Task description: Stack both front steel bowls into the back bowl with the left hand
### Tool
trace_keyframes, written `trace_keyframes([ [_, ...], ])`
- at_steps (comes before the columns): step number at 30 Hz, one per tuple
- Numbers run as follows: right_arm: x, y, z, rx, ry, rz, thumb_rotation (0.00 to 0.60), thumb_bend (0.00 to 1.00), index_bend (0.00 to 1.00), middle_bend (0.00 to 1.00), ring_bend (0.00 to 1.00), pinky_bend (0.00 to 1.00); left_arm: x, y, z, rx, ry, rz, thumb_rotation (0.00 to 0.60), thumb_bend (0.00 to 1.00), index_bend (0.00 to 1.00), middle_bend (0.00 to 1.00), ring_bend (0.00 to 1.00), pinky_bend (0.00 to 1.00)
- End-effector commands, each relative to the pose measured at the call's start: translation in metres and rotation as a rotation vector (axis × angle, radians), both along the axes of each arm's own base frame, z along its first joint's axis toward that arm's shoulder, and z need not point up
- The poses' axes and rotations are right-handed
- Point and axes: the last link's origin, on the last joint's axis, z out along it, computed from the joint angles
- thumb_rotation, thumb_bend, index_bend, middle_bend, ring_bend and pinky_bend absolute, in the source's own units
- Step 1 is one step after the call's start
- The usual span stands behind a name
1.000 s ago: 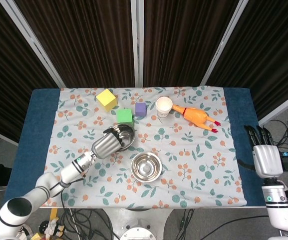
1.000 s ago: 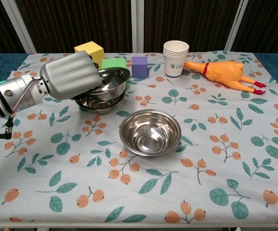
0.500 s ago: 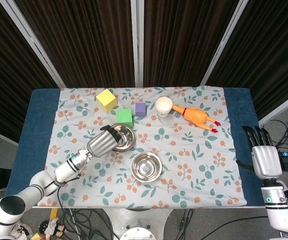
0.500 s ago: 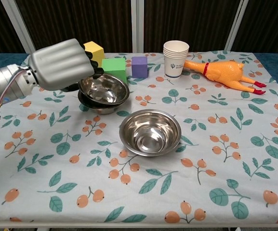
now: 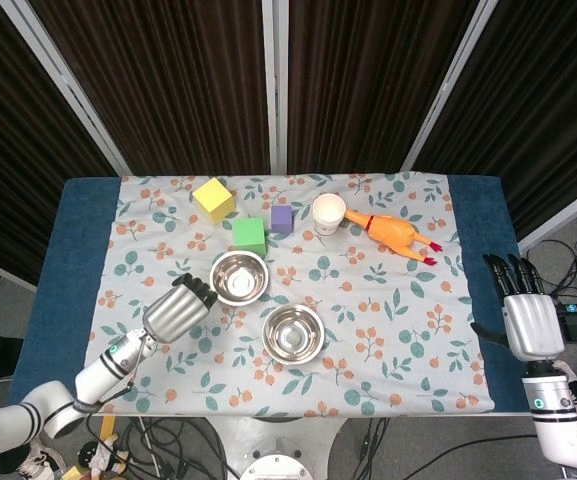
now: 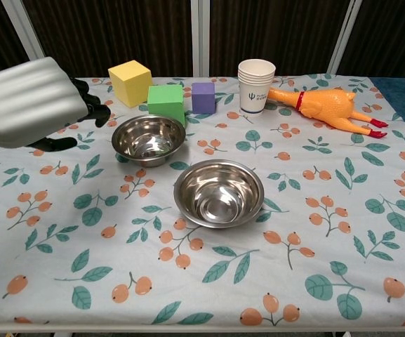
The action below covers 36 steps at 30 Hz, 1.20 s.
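The back steel bowl [image 5: 238, 277] [image 6: 148, 139] stands in front of the green cube, and a second steel bowl lies nested flat inside it. The other front steel bowl [image 5: 293, 333] [image 6: 218, 192] sits alone on the cloth, nearer the table's front edge. My left hand [image 5: 178, 308] [image 6: 30, 102] hovers to the left of the back bowl, clear of it, holding nothing with its fingers loosely apart. Only the head view shows my right hand [image 5: 526, 318]. It is off the table's right edge, fingers straight and spread, empty.
Behind the bowls stand a yellow cube [image 6: 130, 81], a green cube [image 6: 166, 102], a purple cube [image 6: 203, 97] and a stack of paper cups [image 6: 256, 85]. A rubber chicken [image 6: 325, 105] lies at the back right. The floral cloth [image 6: 314, 232] covers the table.
My left hand has let go of the bowl it was setting into the back bowl and drawn back to the left and toward the front. That bowl now lies level in the back bowl.
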Motion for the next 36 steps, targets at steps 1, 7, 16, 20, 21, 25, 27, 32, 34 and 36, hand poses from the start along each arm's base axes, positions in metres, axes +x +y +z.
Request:
trace_keyframes([
  [1, 0.002, 0.0, 0.001, -0.001, -0.001, 0.007, 0.6, 0.0, 0.02, 0.1, 0.0, 0.03, 0.01, -0.036, -0.003, -0.07, -0.035, -0.063, 0.6, 0.25, 0.51, 0.63, 0.57, 0.63],
  [7, 0.005, 0.002, 0.003, -0.006, -0.005, 0.015, 0.6, 0.0, 0.02, 0.1, 0.0, 0.03, 0.035, -0.065, -0.033, -0.172, -0.068, -0.21, 0.6, 0.25, 0.51, 0.63, 0.57, 0.64],
  [16, -0.005, 0.001, 0.008, -0.019, 0.004, -0.026, 0.6, 0.0, 0.02, 0.1, 0.0, 0.03, 0.049, -0.05, -0.063, -0.211, -0.075, -0.311, 0.6, 0.25, 0.52, 0.62, 0.57, 0.63],
  [20, -0.008, -0.001, 0.009, -0.025, 0.006, -0.041, 0.6, 0.0, 0.02, 0.1, 0.0, 0.03, 0.052, -0.04, -0.071, -0.223, -0.076, -0.308, 0.6, 0.25, 0.52, 0.61, 0.56, 0.63],
  [21, -0.009, -0.002, 0.01, -0.027, 0.005, -0.044, 0.6, 0.0, 0.02, 0.1, 0.0, 0.03, 0.054, -0.039, -0.073, -0.23, -0.076, -0.312, 0.6, 0.25, 0.52, 0.6, 0.56, 0.63],
  [25, -0.01, -0.004, 0.01, -0.031, 0.003, -0.051, 0.6, 0.0, 0.02, 0.1, 0.0, 0.03, 0.057, -0.039, -0.08, -0.263, -0.077, -0.323, 0.6, 0.25, 0.52, 0.59, 0.56, 0.63],
  [27, -0.012, -0.005, 0.011, -0.031, 0.002, -0.054, 0.6, 0.0, 0.02, 0.1, 0.0, 0.03, 0.06, -0.038, -0.084, -0.274, -0.078, -0.327, 0.6, 0.25, 0.51, 0.59, 0.56, 0.63],
  [32, -0.016, -0.007, 0.012, -0.032, -0.002, -0.07, 0.6, 0.0, 0.02, 0.1, 0.0, 0.03, 0.07, -0.035, -0.094, -0.295, -0.075, -0.348, 0.6, 0.25, 0.52, 0.59, 0.56, 0.63],
  [34, -0.018, -0.008, 0.013, -0.036, -0.006, -0.074, 0.6, 0.0, 0.02, 0.1, 0.0, 0.03, 0.073, -0.034, -0.098, -0.3, -0.073, -0.355, 0.6, 0.25, 0.52, 0.59, 0.56, 0.63],
  [36, -0.019, -0.009, 0.014, -0.038, -0.008, -0.076, 0.6, 0.0, 0.02, 0.1, 0.0, 0.03, 0.075, -0.033, -0.103, -0.308, -0.07, -0.359, 0.6, 0.25, 0.51, 0.59, 0.56, 0.63],
])
